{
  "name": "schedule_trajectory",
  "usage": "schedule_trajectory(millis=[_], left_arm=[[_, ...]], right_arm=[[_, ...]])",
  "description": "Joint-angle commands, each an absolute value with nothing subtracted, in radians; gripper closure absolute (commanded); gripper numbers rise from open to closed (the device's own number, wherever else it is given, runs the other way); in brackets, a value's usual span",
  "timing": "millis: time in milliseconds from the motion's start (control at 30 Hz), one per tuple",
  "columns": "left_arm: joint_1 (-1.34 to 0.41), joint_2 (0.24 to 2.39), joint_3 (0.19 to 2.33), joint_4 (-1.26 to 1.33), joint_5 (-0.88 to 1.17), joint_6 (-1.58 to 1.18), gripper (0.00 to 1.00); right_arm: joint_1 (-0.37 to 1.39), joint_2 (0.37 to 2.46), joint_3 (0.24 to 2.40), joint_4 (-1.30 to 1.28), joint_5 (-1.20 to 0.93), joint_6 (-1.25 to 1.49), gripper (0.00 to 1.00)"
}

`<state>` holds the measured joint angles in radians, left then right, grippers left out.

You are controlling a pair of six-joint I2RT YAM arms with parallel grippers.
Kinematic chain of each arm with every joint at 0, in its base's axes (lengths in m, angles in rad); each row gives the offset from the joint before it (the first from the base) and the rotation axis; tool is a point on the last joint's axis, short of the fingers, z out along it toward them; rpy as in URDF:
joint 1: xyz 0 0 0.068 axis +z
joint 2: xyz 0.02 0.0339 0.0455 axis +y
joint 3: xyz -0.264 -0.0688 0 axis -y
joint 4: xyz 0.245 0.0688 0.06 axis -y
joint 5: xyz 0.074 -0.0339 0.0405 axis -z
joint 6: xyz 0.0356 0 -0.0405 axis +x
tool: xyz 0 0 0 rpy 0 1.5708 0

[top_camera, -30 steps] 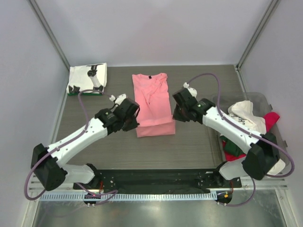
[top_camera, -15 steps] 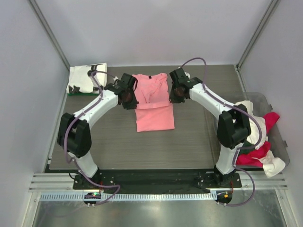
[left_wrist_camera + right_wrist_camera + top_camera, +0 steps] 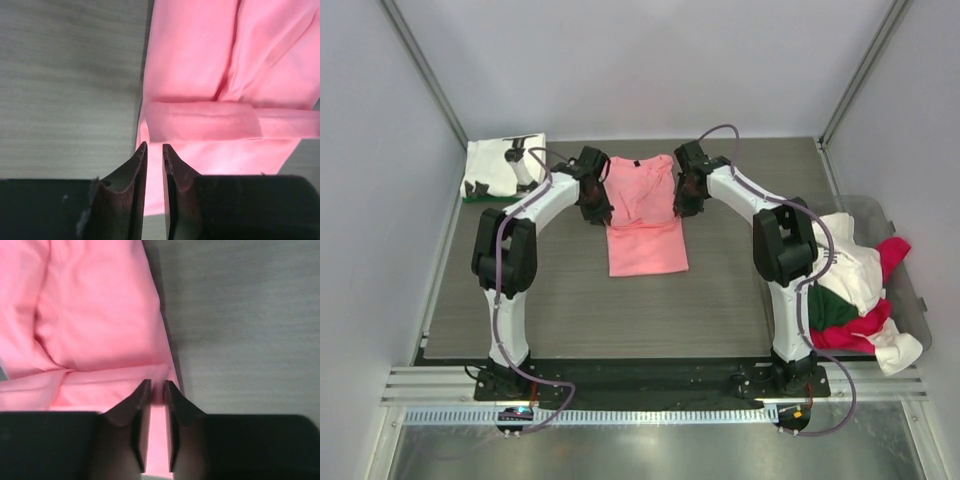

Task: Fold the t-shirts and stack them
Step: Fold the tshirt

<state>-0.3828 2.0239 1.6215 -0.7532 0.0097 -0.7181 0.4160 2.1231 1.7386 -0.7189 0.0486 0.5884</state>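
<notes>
Pink t-shirt (image 3: 645, 228) flanked by both arms (image 3: 545, 205) arched forward; left gripper (image 3: 154, 146) and right gripper (image 3: 157, 383) narrowly parted at its edges, apparently pinching nothing; grey wood-grain table (image 3: 730, 290), pale walls (image 3: 640, 70)

Two arms: the left arm (image 3: 505, 250) and the right arm (image 3: 782, 238). Two pincers, the left pincer (image 3: 154, 150) and the right pincer (image 3: 157, 386), each with two fingers. One desk (image 3: 740, 290). One pink tee (image 3: 645, 220) lies on it. One folded pile at the far left corner shows two layers: a printed white tee (image 3: 498, 163) and a green edge (image 3: 472, 199) beneath. One clear bin (image 3: 876, 208) holds one heap in three colours: white cloth (image 3: 850, 265), green cloth (image 3: 830, 305), red cloth (image 3: 892, 250). The number of tees there cannot be counted.
</notes>
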Motion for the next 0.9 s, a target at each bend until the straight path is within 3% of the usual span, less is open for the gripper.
schedule_trajectory(millis=[0, 33, 133, 200, 300, 367, 500, 533, 633, 867], left_arm=[[-0.330, 2.130, 1.788, -0.817, 0.078, -0.696, 0.80], [-0.301, 2.164, 1.845, -0.846, 0.092, -0.698, 0.79], [-0.256, 2.287, 2.135, -1.040, 0.140, -0.700, 0.75], [-0.256, 2.293, 2.287, -1.129, 0.109, -0.681, 0.73], [-0.255, 2.143, 2.096, -1.036, 0.094, -0.684, 0.68], [-0.256, 1.987, 1.941, -0.956, 0.115, -0.712, 0.64], [-0.276, 1.777, 1.520, -0.789, 0.132, -0.747, 0.62], [-0.291, 1.744, 1.458, -0.769, 0.133, -0.752, 0.54], [-0.328, 1.620, 1.262, -0.674, 0.138, -0.772, 0.44], [-0.359, 1.479, 0.991, -0.506, 0.175, -0.848, 0.44]], right_arm=[[0.373, 2.225, 1.917, -0.724, 0.014, 0.554, 0.64], [0.359, 2.259, 2.068, -0.786, -0.024, 0.552, 0.48], [0.331, 2.380, 2.419, -0.959, -0.052, 0.538, 0.44], [0.333, 2.372, 2.486, -1.008, -0.052, 0.529, 0.44], [0.351, 2.197, 2.257, -0.947, -0.055, 0.528, 0.44], [0.357, 2.030, 1.977, -0.841, -0.067, 0.537, 0.44], [0.359, 1.803, 1.575, -0.679, -0.103, 0.584, 0.44], [0.359, 1.771, 1.442, -0.654, -0.119, 0.591, 0.44], [0.359, 1.669, 1.242, -0.571, -0.190, 0.617, 0.46], [0.365, 1.600, 1.017, -0.440, -0.282, 0.652, 0.48]])
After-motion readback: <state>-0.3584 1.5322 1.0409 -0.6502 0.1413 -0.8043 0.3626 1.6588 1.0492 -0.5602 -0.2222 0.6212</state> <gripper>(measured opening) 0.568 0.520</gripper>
